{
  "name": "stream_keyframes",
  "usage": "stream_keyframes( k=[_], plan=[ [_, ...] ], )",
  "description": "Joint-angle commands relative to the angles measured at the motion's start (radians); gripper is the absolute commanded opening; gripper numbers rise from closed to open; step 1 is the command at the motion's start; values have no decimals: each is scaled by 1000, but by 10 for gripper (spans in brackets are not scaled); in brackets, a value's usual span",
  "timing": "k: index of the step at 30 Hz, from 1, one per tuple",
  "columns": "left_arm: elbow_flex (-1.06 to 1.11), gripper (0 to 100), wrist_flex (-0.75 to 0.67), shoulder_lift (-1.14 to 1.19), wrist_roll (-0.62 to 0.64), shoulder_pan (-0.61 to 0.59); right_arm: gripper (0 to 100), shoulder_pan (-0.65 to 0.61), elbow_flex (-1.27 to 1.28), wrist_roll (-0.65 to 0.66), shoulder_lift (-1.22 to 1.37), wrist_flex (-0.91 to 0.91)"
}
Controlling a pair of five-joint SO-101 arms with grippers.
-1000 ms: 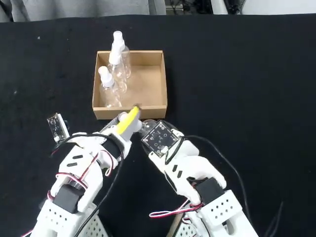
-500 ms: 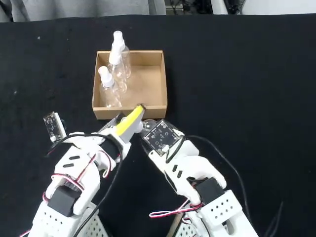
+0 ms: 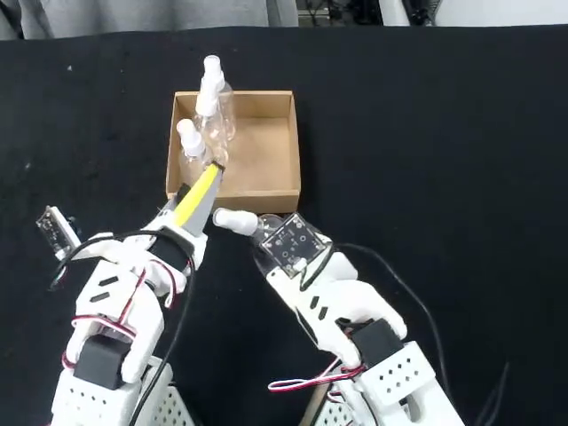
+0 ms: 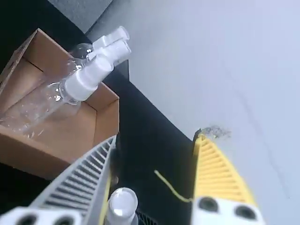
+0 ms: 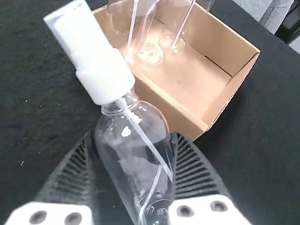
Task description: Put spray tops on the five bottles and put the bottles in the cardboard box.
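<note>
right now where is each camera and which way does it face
High view: fixed overhead, looking down on the table and cardboard box; left arm and right arm show.
Left wrist view: on the left arm, looking past its open jaws at the box's bottles.
Right wrist view: on the right arm, looking along jaws shut on a capped bottle, box beyond.
Shared: all three show the box; high and right wrist show the capped bottle.

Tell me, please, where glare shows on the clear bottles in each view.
Right wrist view: white glints on the shoulder of the bottle gripped there. Left wrist view: small highlights on the boxed bottles. High view: even light, scarcely any shadow on the black cloth.
</note>
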Motion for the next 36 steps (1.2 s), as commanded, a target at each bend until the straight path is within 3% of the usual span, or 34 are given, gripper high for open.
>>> stream_keyframes(
  k=[1, 13, 19, 30, 36],
  plan=[
    [-61, 232, -2, -14, 18, -36, 15, -15, -54, -68, -39, -31],
    [-61, 230, -3, -14, 69, -171, 15, -15, -87, -138, -39, -29],
    [-50, 230, -3, -14, 69, -174, 15, -17, -125, -244, -39, -23],
    [-48, 230, -2, -14, 68, -168, 15, -28, -136, -236, -219, 15],
    [-48, 230, -3, -6, 68, -165, 15, -107, -120, -235, -352, 110]
  ],
)
